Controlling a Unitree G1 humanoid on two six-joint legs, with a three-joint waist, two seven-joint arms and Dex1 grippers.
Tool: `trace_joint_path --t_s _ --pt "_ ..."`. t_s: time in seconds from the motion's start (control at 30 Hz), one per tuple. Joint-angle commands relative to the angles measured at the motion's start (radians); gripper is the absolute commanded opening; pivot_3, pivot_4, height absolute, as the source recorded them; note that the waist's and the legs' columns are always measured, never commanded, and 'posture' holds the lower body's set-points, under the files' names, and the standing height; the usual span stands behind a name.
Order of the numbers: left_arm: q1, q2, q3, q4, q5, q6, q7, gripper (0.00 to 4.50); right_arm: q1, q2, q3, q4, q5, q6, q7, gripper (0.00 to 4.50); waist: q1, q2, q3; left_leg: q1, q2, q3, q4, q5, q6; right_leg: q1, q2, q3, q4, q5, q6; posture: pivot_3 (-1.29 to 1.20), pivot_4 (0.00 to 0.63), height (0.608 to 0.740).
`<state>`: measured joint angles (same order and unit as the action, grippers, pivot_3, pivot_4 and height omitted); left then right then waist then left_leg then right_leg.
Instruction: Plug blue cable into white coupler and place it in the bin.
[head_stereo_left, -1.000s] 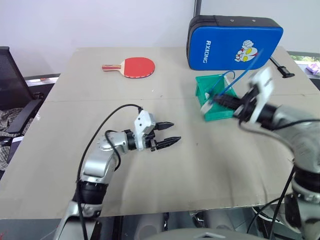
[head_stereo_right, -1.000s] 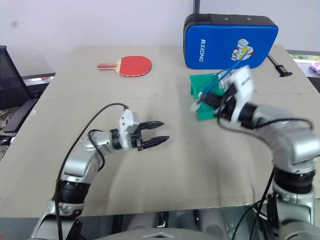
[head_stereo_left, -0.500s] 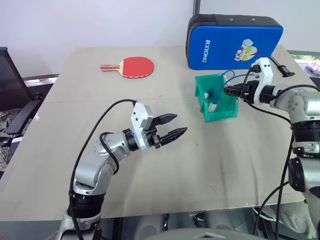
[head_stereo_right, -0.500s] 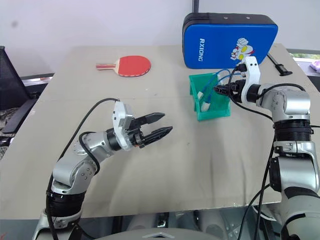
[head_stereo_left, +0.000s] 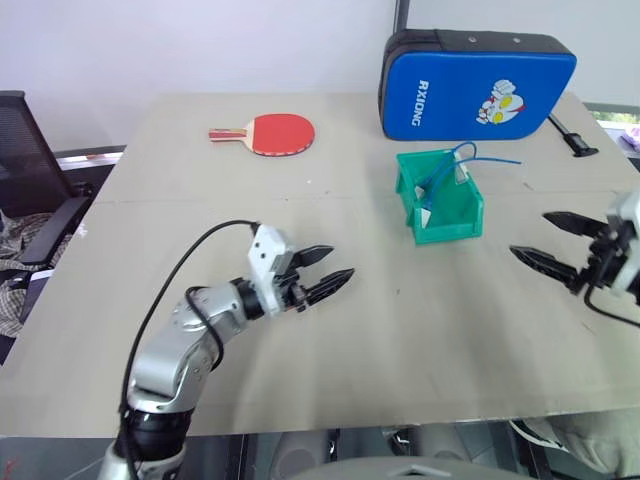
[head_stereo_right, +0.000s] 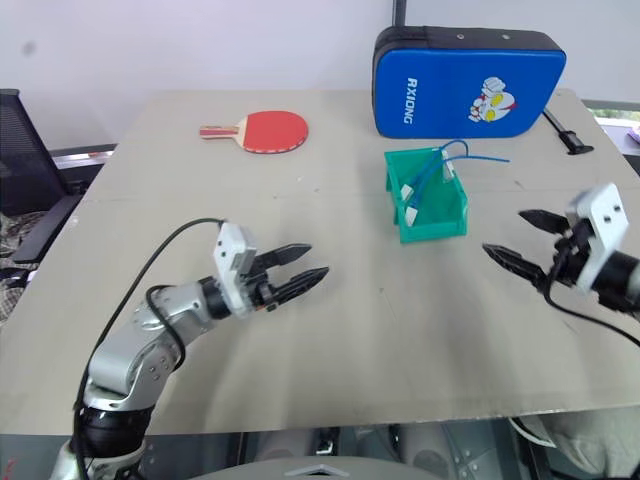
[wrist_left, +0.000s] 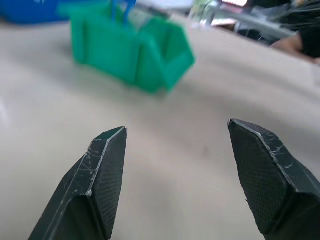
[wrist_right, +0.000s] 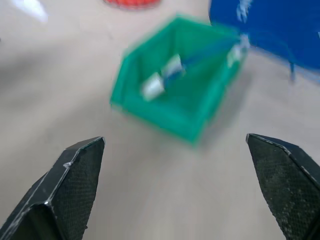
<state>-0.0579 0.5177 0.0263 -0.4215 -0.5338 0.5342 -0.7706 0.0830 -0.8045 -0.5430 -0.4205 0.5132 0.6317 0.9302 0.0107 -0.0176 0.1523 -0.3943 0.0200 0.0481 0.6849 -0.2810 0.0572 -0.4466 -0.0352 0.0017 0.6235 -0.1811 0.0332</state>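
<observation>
Hovering low over the near part of the counter (head_stereo_left: 420, 330), the left tool (head_stereo_left: 327, 271) stood with its two black fingers parted and nothing between them, its tips pointing toward the middle of the surface. The right tool (head_stereo_right: 518, 240) was found over the right side of the counter, near the edge, with its fingers spread very wide and likewise gripping nothing; in the right wrist view its two tips stood far apart with bare counter between them.

Farther back, the bin (head_stereo_left: 452, 212) sat on the counter right of centre, upright, well apart from both tools. Inside it lay the blue cable (head_stereo_left: 437, 182), running from the bin's floor up and over the rear rim, with a loop and a free end projecting beyond the back wall toward the right. The white coupler (wrist_right: 152, 88) was seen in the bin at the cable's lower end, touching it; whether the plug was fully seated could not be told. A second small white piece (head_stereo_right: 449, 175) showed at the bin's far rim beside the cable.

Beyond the bin, a blue padded case (head_stereo_left: 477, 86) stood on edge at the counter's far side. A red table-tennis paddle (head_stereo_left: 273, 134) lay flat at the far left, well apart from everything else.
</observation>
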Motion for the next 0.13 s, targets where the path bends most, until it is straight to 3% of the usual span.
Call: trace_joint_path --t_s 0.03,0.13 --pt "0.064 0.064 0.07 -0.039 -0.017 -0.023 -0.039 3.29 0.165 0.018 -0.075 -0.069 -0.099 -0.152 -0.003 4.48 0.0 -0.001 0.0 0.001 0.0 0.0 0.001 0.0 0.0 0.001 0.0 0.0 0.001 0.0 0.0 0.0 0.15 0.731" --pt "0.139 0.116 0.122 -0.017 -0.024 -0.039 -0.085 3.29 0.281 0.064 -0.083 -0.043 -0.123 -0.211 -0.009 4.48 -0.001 0.0 0.0 0.005 0.0 0.002 0.001 0.0 0.0 0.002 0.0 0.002 0.002 0.0 -0.001 0.0 0.15 0.731"
